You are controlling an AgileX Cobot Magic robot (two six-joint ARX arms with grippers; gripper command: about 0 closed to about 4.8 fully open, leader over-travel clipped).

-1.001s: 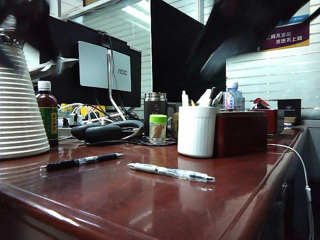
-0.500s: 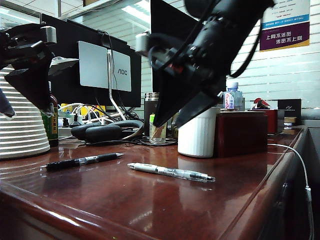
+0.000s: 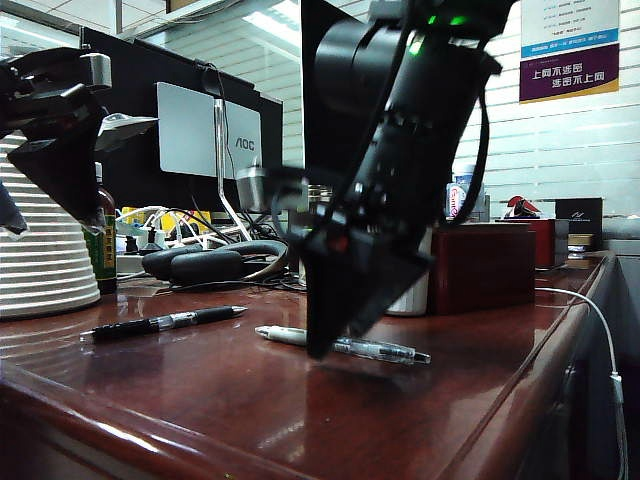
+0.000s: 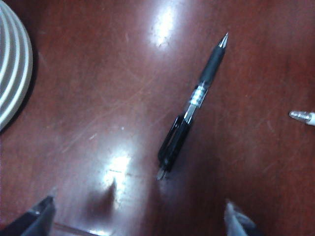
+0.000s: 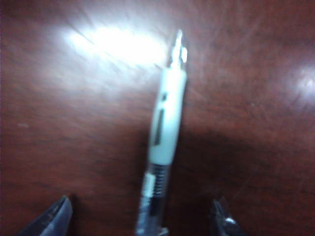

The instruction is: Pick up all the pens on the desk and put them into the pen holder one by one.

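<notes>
A: Exterior? Any writing?
B: "AOC" on the monitor [image 3: 210,132]. Right gripper [image 3: 335,325] has dropped over the whitish pen [image 3: 385,349] on the desk [image 3: 250,410], hiding the pen holder [image 3: 408,300].
A: Wrists?
B: Left gripper [image 4: 140,216] spread above the black pen [image 4: 189,108]; right gripper [image 5: 142,216] spread astride the whitish pen [image 5: 165,132]

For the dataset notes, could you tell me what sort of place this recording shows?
Most likely an office workstation: a glossy wooden desk with an AOC monitor seen from behind, tangled cables, and pens, one black pen lying loose. A wall poster hangs behind.
</notes>
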